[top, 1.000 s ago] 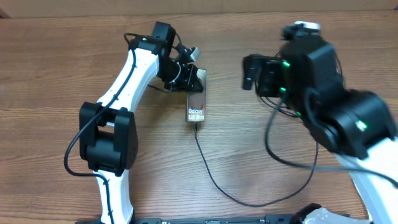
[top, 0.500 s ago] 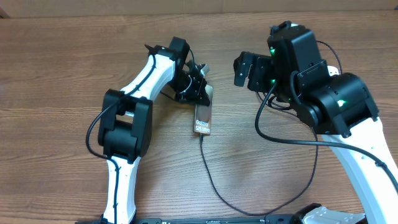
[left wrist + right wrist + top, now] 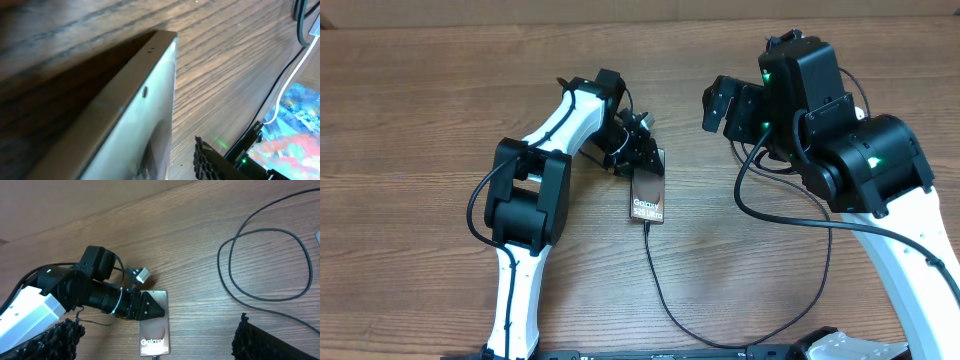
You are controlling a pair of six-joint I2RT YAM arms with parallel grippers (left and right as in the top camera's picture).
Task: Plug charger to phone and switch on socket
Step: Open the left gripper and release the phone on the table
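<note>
Wood-grain table is filling the overhead view. The right arm, mostly black and bulky, is hanging over the right half, and the slimmer white-and-black left arm is reaching from the near edge toward the middle. The right gripper is hovering clear of everything; in its wrist view both fingers are sitting at opposite bottom corners, so it's gaping wide with nothing in it. The left gripper is lying low with its tips on the phone's far end, and the jaws are about half open and still opening, letting go of that end. The phone is sitting mid-table between the two arms, long axis running roughly away from the base, just beside the left arm's wrist and well apart from the right gripper. It's showing as a flat, glossy grey-brown slab with a dark oval blotch around its middle and white "Galaxy" lettering at the near end. The left wrist view is showing it close up and slanted: a pale metallic edge with one small oval slot and two pinholes near the corner. The charger is showing as a thin black cable meeting the phone's near end, running toward the near edge and curving right under the right arm; can't tell whether the tip is fully seated. In the right wrist view a thin black cable loop is lying on the wood to the right; can't tell whether it's the same lead.
</note>
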